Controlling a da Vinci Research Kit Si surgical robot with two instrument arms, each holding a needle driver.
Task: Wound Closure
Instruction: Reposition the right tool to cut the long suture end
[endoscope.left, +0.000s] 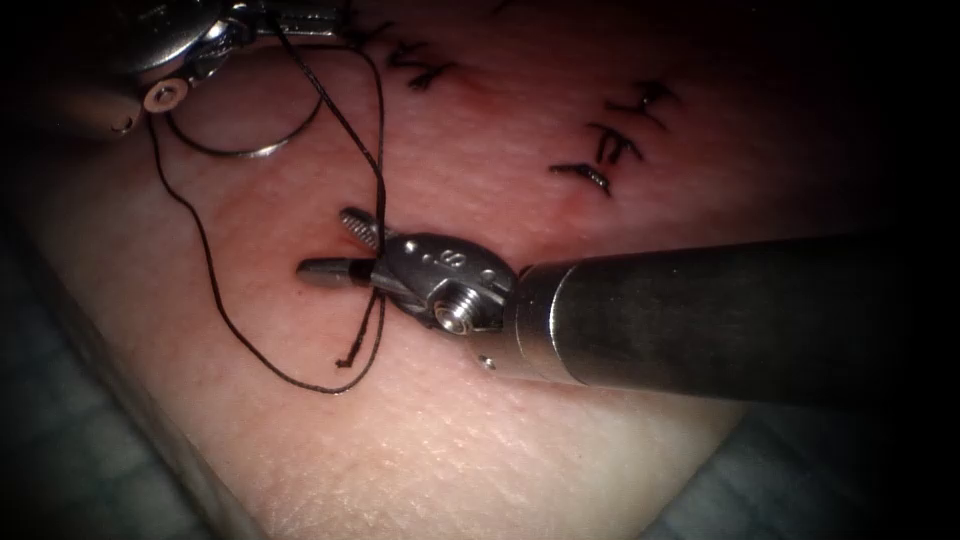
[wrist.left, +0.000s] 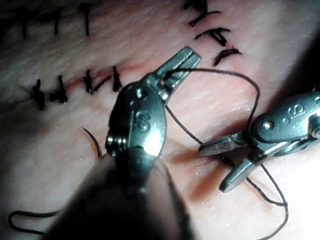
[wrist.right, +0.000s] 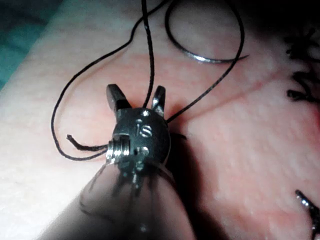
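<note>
My right tool (endoscope.left: 340, 248) hangs low over the tissue (endoscope.left: 480, 440) with its jaws spread wide, gripping nothing; a strand of the thread (endoscope.left: 205, 240) runs through the gap between them, and the short free end (endoscope.left: 345, 360) lies on the tissue just beside the tool. That placement reads as a tool standing where it could close on the strand, though that is my judgement only. My left tool (wrist.left: 177, 67) sits well apart, up and to the left in the endoscope view, its jaws clenched on the thread, which leaves its tip in a long arc toward my right tool; holding it there seems to keep the strand lifted and reachable. The needle (endoscope.left: 262, 140) lies on the tissue near the left tool, held by neither tool; its full curve shows on the surface, so I judge it is not in the tissue. Finished stitches (endoscope.left: 610, 150) cross the cut (endoscope.left: 560, 205) to the right. The left tool is cut off by the endoscope view's edge, and where the thread enters the tissue is hidden beneath my right tool.
</note>
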